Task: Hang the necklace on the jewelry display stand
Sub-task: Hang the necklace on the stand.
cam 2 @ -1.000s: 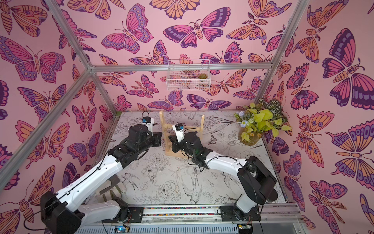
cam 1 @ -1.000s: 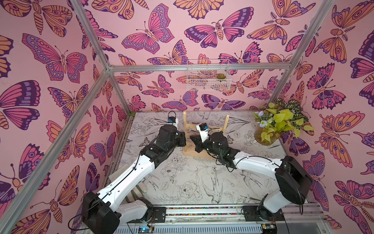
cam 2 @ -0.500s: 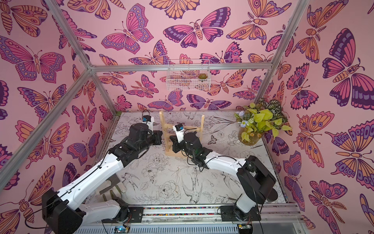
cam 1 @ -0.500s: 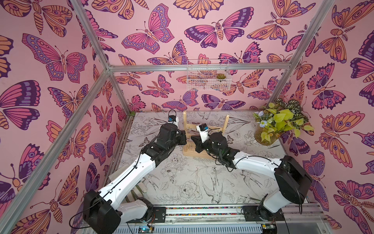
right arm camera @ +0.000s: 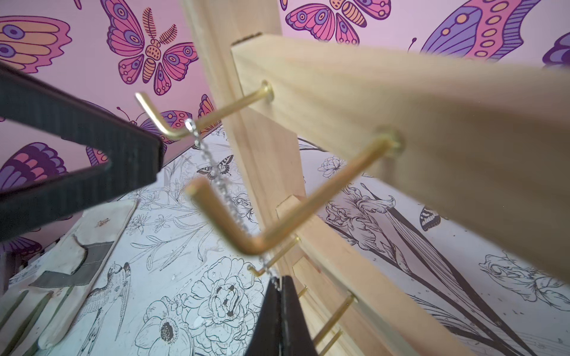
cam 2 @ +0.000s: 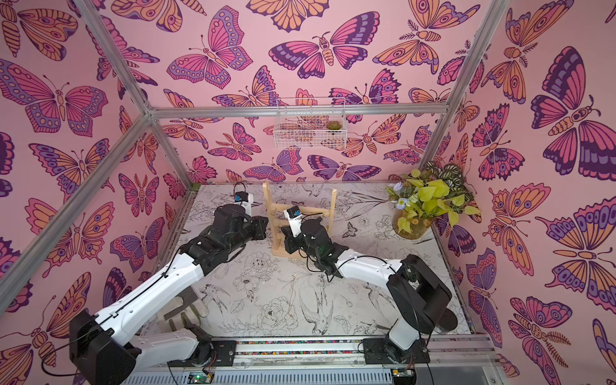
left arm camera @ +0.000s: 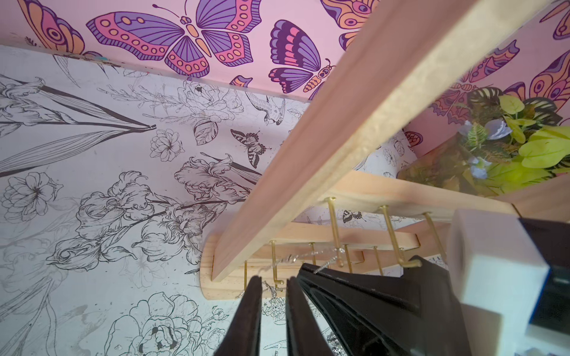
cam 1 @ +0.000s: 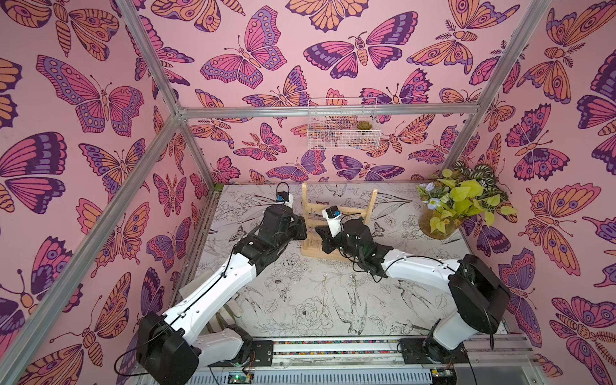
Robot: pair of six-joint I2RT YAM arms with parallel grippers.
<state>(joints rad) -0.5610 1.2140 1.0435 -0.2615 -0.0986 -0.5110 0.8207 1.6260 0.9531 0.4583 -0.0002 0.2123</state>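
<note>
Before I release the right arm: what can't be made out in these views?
- Right wrist view: the necklace is blurred where it meets the far hook, so its seat in the bend is unclear; the right gripper, shut on it, hides the rest.
- Left wrist view: blur hides whether it touches the open left gripper.
- Both top views: too thin to see at the jewelry display stand.
</note>
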